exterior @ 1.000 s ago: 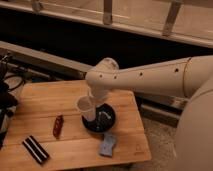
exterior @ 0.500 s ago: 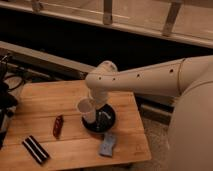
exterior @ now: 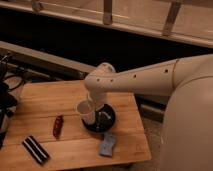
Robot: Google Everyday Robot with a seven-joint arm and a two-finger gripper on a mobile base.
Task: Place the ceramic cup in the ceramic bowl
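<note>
Wooden tabletop [exterior: 55, 97], pale planks. Lying on it:
- ceramic bowl [exterior: 108, 118], right of centre
- small red-brown object [exterior: 58, 126], centre-left
- black striped bar [exterior: 36, 149], front left
- blue-grey item [exterior: 107, 145], front, near the bowl

The hand [exterior: 93, 106] is over the bowl's left rim.

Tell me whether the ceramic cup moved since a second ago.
Yes: ceramic cup, at the gripper, sank slightly toward the left rim of the ceramic bowl.

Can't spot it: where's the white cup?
In the camera view, the white cup is at the black bowl's left edge, over the table, just below the gripper.
</note>
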